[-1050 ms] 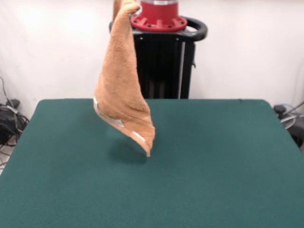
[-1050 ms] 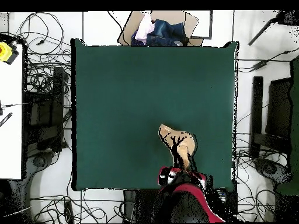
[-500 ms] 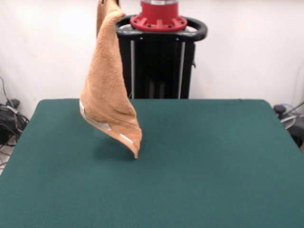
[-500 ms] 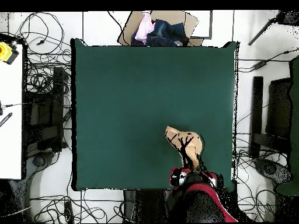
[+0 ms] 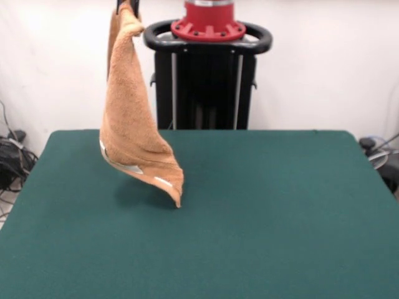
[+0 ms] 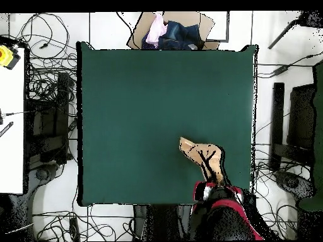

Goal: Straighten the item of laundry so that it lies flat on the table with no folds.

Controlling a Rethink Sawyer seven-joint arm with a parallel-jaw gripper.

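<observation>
The wide dark green felt-topped table (image 5: pixel 280 218) is spread below the claw. The small orange-tan terry towel (image 5: pixel 134 134) is hung from the claw, its lowest corner touching the felt. The black claw (image 5: pixel 126 6) is pinched on the towel's top corner.

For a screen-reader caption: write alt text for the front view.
An orange-tan towel hangs from the gripper at the top edge, its lowest corner touching the dark green table. A black and red pedestal stands behind.
</observation>
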